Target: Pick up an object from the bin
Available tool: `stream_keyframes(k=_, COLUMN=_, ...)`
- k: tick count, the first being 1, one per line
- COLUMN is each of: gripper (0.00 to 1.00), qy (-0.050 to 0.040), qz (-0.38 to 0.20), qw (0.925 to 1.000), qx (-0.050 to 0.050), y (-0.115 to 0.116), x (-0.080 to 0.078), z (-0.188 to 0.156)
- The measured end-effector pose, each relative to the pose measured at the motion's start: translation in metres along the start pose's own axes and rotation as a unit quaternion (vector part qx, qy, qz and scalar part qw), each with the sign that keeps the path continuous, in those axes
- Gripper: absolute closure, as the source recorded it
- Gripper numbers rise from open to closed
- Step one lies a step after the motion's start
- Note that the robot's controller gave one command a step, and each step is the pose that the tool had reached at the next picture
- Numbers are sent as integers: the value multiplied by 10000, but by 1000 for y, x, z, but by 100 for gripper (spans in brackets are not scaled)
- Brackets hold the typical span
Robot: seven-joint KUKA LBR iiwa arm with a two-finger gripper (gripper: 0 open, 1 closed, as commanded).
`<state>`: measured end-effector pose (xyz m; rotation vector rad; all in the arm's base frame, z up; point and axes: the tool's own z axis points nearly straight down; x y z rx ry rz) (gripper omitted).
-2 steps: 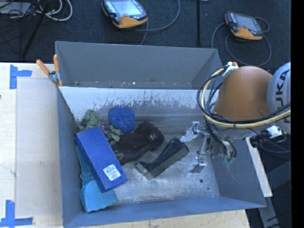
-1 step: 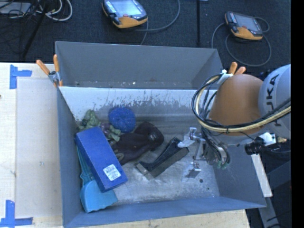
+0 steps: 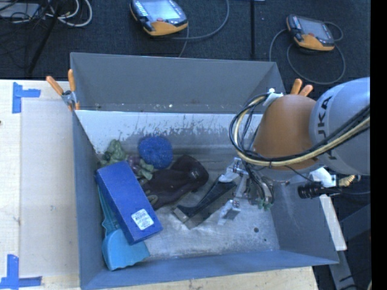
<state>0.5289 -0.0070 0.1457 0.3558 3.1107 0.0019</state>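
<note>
One flat black bar (image 3: 201, 205) beside end effector (image 3: 230, 193).

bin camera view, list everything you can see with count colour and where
bin: one, grey metal, centre of view
box: one, blue with a white label, bin's left side, tilted
fuzzy ball: one, blue, near the back wall, left of centre
leafy thing: one, green, back left corner, beside the ball
soft dark thing: one, black, mid-bin, right of the box; kind unclear
flat angled piece: one, black, bin floor, right of centre
plastic thing: one, light blue, front left corner, partly under the box
handheld pendants: two, grey and orange, dark floor behind the bin
arm: one, silver-grey with orange-brown cover, from the right
hand: one, metal, fingers open, at the black piece's right end
</note>
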Motion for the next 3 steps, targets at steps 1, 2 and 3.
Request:
stream_keyframes(k=1, gripper=100, qy=86, qz=347, qw=9994, qx=24, y=-4, x=1, z=36)
stream_keyframes(k=2, gripper=100, qy=89, qz=343, qw=9994, qx=25, y=-4, x=1, z=36)
stream_keyframes(k=3, gripper=100, qy=82, qz=134, qw=9999, qx=21, y=-12, x=4, z=-100)
